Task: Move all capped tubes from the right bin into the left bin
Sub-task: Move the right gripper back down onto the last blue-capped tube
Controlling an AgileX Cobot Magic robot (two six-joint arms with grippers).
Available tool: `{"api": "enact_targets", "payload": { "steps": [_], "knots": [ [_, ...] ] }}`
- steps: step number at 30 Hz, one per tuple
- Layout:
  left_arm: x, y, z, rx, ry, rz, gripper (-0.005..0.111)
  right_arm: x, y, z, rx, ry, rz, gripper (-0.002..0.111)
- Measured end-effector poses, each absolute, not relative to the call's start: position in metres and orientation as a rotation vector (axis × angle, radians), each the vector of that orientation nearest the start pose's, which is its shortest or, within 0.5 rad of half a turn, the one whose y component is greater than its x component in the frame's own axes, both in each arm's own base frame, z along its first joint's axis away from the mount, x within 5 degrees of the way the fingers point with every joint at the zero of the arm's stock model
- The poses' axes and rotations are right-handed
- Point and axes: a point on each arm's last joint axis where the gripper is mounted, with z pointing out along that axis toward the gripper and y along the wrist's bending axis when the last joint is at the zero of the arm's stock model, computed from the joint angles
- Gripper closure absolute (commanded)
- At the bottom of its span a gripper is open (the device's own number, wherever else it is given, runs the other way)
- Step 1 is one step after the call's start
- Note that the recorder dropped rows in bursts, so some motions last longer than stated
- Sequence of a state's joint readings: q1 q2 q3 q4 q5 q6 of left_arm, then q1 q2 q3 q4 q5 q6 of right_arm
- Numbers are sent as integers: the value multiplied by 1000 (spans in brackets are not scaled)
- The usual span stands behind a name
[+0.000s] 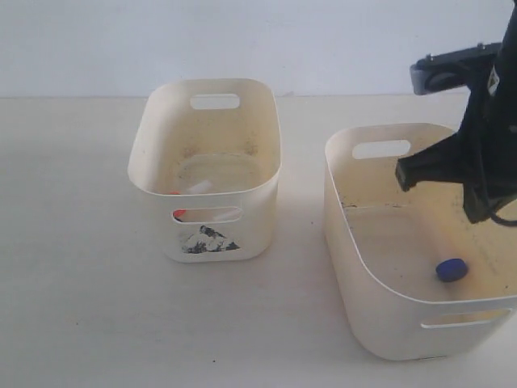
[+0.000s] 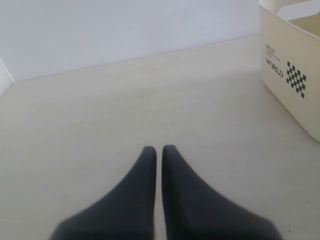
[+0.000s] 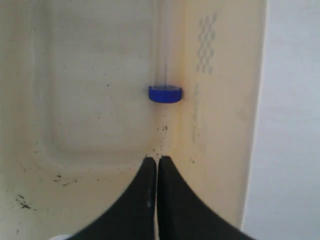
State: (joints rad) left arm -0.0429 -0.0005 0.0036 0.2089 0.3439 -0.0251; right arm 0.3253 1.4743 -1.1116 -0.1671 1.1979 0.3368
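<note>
One capped tube with a dark blue cap (image 1: 451,269) lies on the floor of the right bin (image 1: 380,267), near its right wall. My right gripper (image 3: 158,159) hangs shut and empty above that bin floor, a short way from the blue cap (image 3: 165,94), whose clear body barely shows. In the left bin (image 1: 153,174), the one with the mountain picture, lies a clear tube (image 1: 198,187) with an orange-red cap (image 1: 175,192). More orange-red shows through its front slot (image 1: 179,214). My left gripper (image 2: 158,148) is shut and empty over bare table.
The right arm (image 1: 477,153) with its camera mount reaches in from the upper right over the right bin. In the left wrist view a cream bin wall (image 2: 290,75) printed with "WORLD" and a checker mark stands ahead. A white wall backs the table.
</note>
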Motion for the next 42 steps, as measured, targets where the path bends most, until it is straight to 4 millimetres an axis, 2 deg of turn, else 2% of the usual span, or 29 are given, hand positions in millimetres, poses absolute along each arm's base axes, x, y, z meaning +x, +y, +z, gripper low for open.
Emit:
{"api": "enact_targets", "payload": {
  "steps": [7, 9, 14, 17, 37, 42],
  "knots": [
    [54, 4, 182, 146, 1820, 155, 102, 256, 82, 248, -12, 2986, 2, 109],
    [54, 4, 182, 146, 1820, 155, 102, 259, 84, 242, -7, 2993, 13, 109],
    [54, 4, 182, 146, 1820, 155, 102, 272, 89, 210, -4, 3085, -27, 109],
    [54, 4, 182, 146, 1820, 155, 102, 278, 91, 202, -2, 3079, -17, 109],
    [54, 4, 182, 146, 1820, 155, 102, 288, 95, 171, -30, 3132, -38, 109],
    [54, 4, 182, 146, 1820, 155, 102, 289, 95, 170, -47, 3135, -43, 108]
  ]
}}
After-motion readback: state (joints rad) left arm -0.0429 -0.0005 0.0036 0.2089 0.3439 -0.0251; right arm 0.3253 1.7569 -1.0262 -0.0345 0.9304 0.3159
